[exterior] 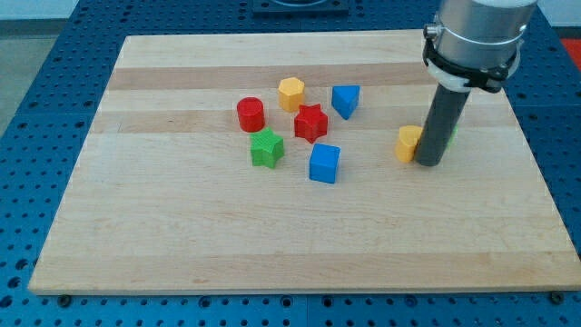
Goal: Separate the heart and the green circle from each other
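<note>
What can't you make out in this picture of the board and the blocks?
- Green block, camera view: only a sliver shows behind the rod, so its shape is unreadable.
- Yellow block, camera view: its right part is covered by the rod; a heart shape can't be confirmed.
- My tip: whether it touches either block is unclear.
- The arm above the rod is cut off by the view's top.

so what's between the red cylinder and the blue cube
In the camera view the green star and red star flank the line from the red cylinder to the blue cube; between them is bare board.
</note>
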`<state>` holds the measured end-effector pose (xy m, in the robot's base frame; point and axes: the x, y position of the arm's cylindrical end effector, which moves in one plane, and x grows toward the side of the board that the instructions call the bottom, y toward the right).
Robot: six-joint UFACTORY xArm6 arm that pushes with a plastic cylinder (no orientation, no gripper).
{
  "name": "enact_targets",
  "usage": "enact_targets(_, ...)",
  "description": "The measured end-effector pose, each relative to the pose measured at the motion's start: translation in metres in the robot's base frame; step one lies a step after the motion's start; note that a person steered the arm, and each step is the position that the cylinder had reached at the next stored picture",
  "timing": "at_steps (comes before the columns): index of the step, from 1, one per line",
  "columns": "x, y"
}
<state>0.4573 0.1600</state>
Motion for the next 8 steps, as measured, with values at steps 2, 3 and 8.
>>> enact_targets(2,-0.007,0.021)
enact_targets(3,-0.021,0.021)
enact_targets(8,-0.022,-0.026)
